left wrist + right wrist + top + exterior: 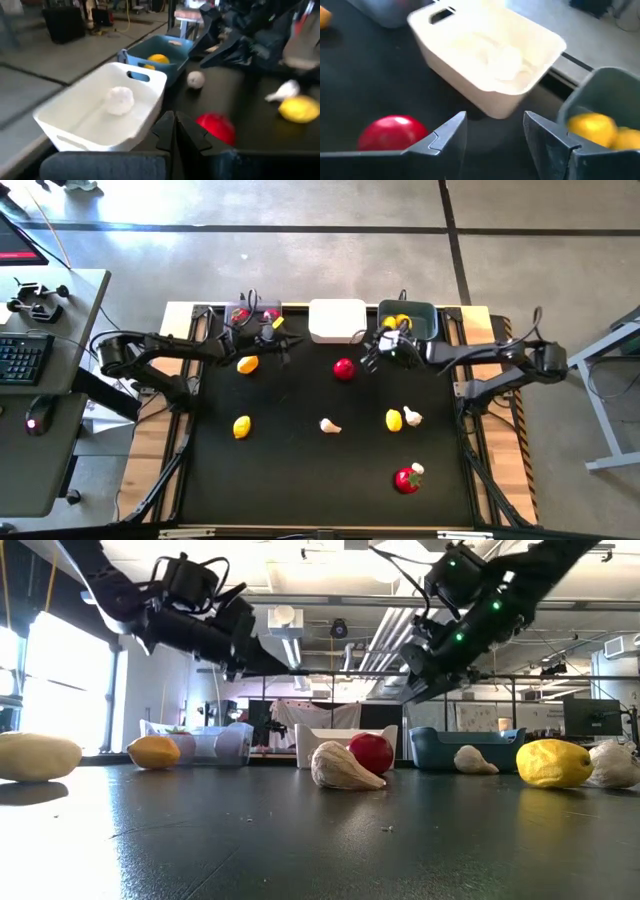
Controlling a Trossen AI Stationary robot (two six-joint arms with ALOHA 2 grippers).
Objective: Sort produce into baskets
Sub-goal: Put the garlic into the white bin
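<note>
While both arms hung over the back of the tabletop (300, 470), the left claw (277, 331) was clenched shut w/ nothing in it, near the grey basket (245, 314). The right claw (495, 131) stood released, fingers apart and empty, by the teal basket (420, 319), which already held lemons (592, 129). The white basket (337, 320) sat between those two, w/ one garlic bulb (118, 99) inside.

Loose produce was spread across the tabletop: a tomato (344, 368) just in front of the white basket, a lemon (248, 363) near the left arm, another lemon (241, 426) further fwd, a garlic bulb (329, 426) mid-table, a lemon-and-garlic pair (402, 418) touching on the right, and a tomato w/ garlic (408, 478) closest to the front edge.

Judging by looks, the pieces were prob. light, hard plastic and smooth, so likely to roll or squirt out of a pinch. Best hold would be across the widest part, claw coming straight down. The garlic's tapered tip looked a poor place to grip; the rounder body seemed safer. Touching pairs might need care so the neighbour isn't knocked away.
</note>
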